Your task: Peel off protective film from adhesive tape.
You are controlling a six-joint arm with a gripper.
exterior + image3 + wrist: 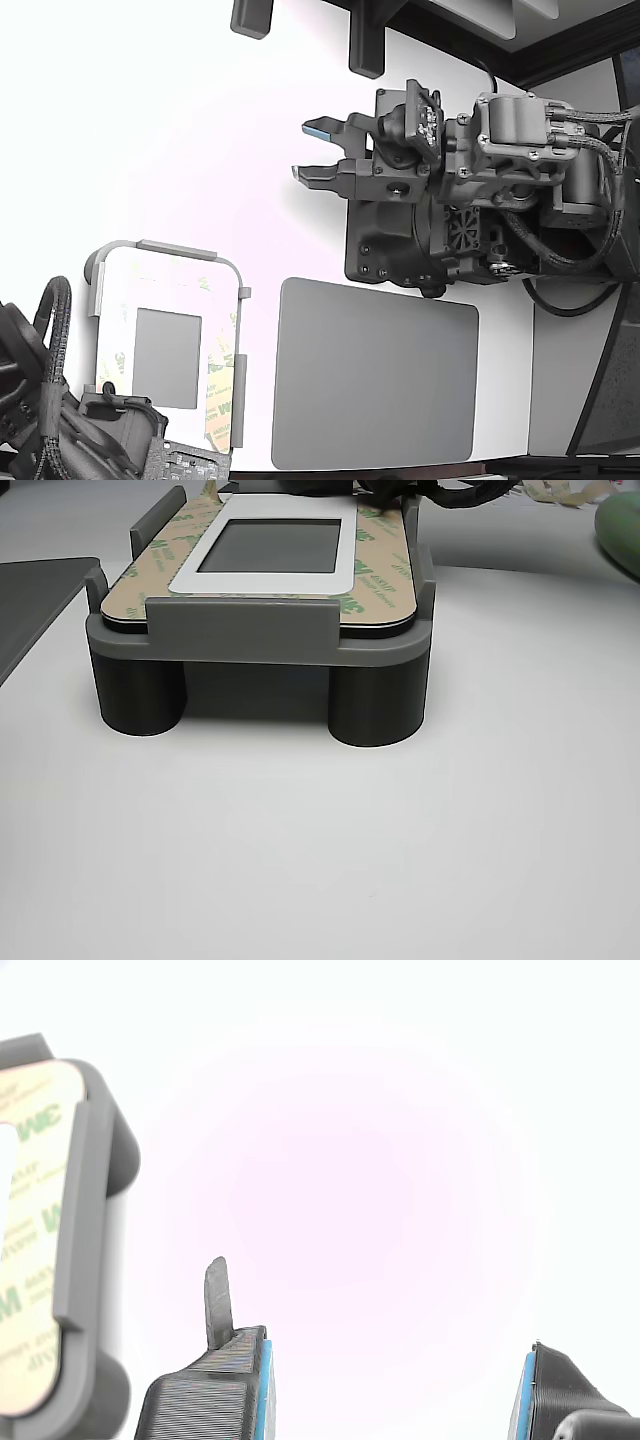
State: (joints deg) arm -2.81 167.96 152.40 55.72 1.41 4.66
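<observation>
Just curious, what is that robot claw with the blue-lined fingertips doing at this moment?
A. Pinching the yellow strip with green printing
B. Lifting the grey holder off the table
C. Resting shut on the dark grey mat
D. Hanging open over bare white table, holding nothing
D. The gripper has its jaws spread apart with only white table between them, well away from the pale-yellow green-printed protective film lying on the panel in the grey holder.
</observation>
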